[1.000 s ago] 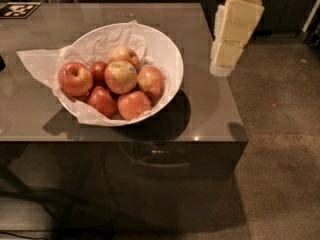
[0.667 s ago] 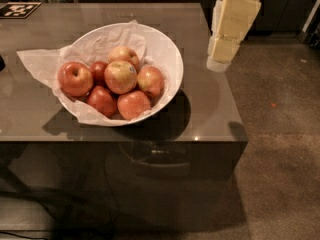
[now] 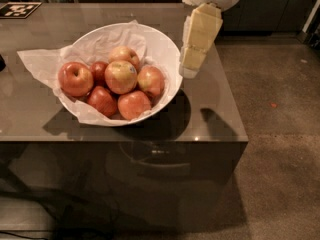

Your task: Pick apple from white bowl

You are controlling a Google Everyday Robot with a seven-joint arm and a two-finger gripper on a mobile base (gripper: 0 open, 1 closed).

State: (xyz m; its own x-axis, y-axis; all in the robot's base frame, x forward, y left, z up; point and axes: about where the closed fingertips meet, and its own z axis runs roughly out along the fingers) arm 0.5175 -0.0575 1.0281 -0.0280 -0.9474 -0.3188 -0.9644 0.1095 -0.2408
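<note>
The white bowl (image 3: 162, 46), lined with crumpled white paper, sits on a glossy brown table and holds several apples. The apple (image 3: 120, 77), yellowish-green with an orange-red blush and a small dark sticker, lies on top in the middle of the pile. An evenly red apple (image 3: 75, 78) sits at the left, a small dark red one (image 3: 98, 71) between them. My gripper (image 3: 192, 64) hangs down from the top of the view just past the bowl's right rim, above the table, well right of the apple.
The table (image 3: 210, 114) ends at its right edge near the gripper and at the front below the bowl. Speckled floor (image 3: 280, 134) lies to the right. A black-and-white marker card (image 3: 19, 9) lies at the table's far left corner. Dark cabinets stand behind.
My gripper has moved left and slightly down, from beyond the table's right side to right beside the bowl's right rim. The apples and bowl have not moved.
</note>
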